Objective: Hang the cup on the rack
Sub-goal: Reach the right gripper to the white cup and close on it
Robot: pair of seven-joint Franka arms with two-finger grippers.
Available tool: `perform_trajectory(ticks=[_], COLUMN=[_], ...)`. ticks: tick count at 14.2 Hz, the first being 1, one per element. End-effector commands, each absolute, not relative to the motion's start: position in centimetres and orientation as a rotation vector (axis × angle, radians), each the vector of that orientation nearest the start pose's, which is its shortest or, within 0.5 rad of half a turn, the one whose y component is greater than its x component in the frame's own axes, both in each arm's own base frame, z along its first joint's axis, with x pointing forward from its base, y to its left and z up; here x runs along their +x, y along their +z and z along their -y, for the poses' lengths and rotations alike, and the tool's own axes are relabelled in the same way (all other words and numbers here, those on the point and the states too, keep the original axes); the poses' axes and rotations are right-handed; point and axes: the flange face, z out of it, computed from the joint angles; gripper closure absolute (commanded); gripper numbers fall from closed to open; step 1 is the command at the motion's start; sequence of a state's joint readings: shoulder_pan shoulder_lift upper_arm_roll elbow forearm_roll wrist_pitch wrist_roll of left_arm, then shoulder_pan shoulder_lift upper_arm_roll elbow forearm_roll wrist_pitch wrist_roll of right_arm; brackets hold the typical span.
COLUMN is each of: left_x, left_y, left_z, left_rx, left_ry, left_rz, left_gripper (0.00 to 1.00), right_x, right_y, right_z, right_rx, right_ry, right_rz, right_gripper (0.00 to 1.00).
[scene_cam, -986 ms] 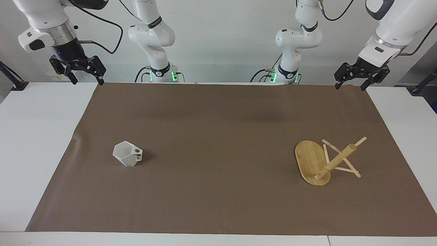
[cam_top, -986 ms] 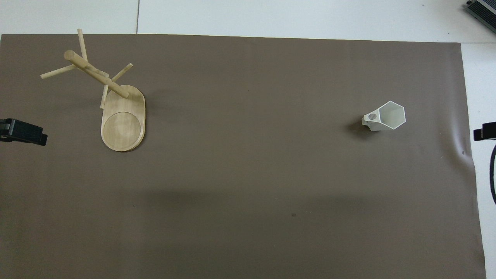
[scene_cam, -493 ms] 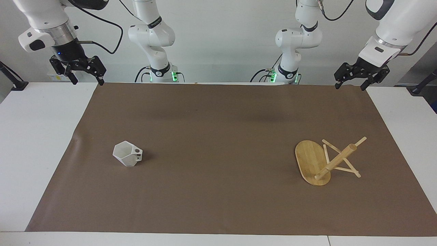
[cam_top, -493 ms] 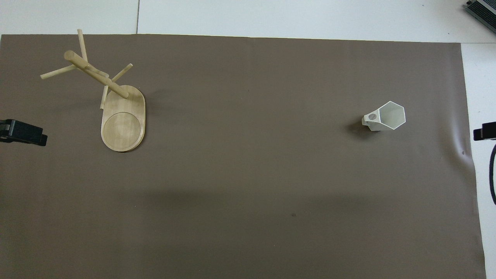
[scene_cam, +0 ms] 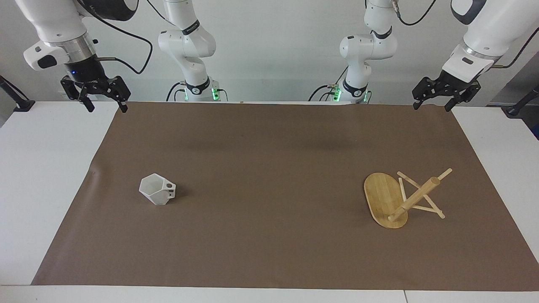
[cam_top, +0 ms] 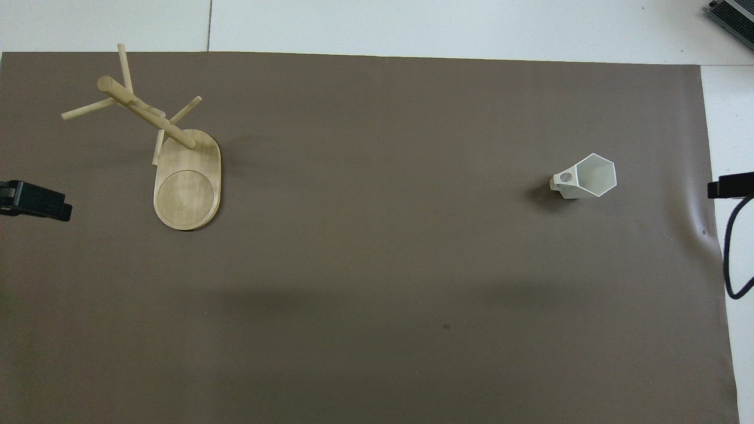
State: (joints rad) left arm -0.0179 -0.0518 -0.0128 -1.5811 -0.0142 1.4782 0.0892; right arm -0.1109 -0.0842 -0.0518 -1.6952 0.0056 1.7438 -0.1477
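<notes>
The white faceted cup [scene_cam: 157,194] stands upright on the brown mat toward the right arm's end, its handle pointing toward the table's middle; it also shows in the overhead view [cam_top: 587,176]. The bamboo rack [scene_cam: 400,200] stands on its oval base toward the left arm's end, also in the overhead view [cam_top: 177,159]. My right gripper [scene_cam: 107,106] hangs open and empty over the mat's corner near the robots; only its tip shows in the overhead view [cam_top: 730,187]. My left gripper [scene_cam: 432,106] hangs open and empty over the mat's other near corner, its tip showing in the overhead view [cam_top: 35,200].
The brown mat [scene_cam: 269,168] covers most of the white table [scene_cam: 38,168]. A black cable [cam_top: 730,253] hangs by the right gripper at the mat's edge.
My right gripper has turned and shifted slightly, and its cable has swung further into the overhead view. The left arm, the cup and the rack have not moved.
</notes>
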Motion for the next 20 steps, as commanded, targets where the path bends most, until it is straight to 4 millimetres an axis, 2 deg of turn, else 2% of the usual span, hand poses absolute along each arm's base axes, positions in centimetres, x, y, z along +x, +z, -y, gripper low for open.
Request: perform_trajectory(ticks=[1, 6, 12, 15, 20], left_x=[52.2, 52.2, 52.2, 52.2, 52.2], left_y=[64.0, 64.0, 63.9, 64.0, 63.9], left_z=[1.6, 1.6, 1.6, 1.6, 1.6], left_rx=[-3.151, -3.151, -3.151, -3.151, -3.151], left_ry=[0.094, 0.094, 0.096, 0.094, 0.096], left_rz=[-0.193, -0.193, -0.193, -0.193, -0.193], left_gripper=[0.0, 0.0, 0.0, 0.0, 0.0], right_x=[53.7, 57.6, 61.2, 61.7, 62.2], right_y=[61.2, 56.4, 48.7, 44.9, 41.0], right_z=[8.9, 9.3, 9.2, 8.7, 7.8], right_rx=[-3.153, -3.159, -3.163, -3.16, -3.156], right_ry=[-0.271, -0.321, -0.299, -0.292, -0.261], right_rz=[0.016, 0.036, 0.037, 0.043, 0.069], right_gripper=[0.0, 0.0, 0.0, 0.0, 0.0])
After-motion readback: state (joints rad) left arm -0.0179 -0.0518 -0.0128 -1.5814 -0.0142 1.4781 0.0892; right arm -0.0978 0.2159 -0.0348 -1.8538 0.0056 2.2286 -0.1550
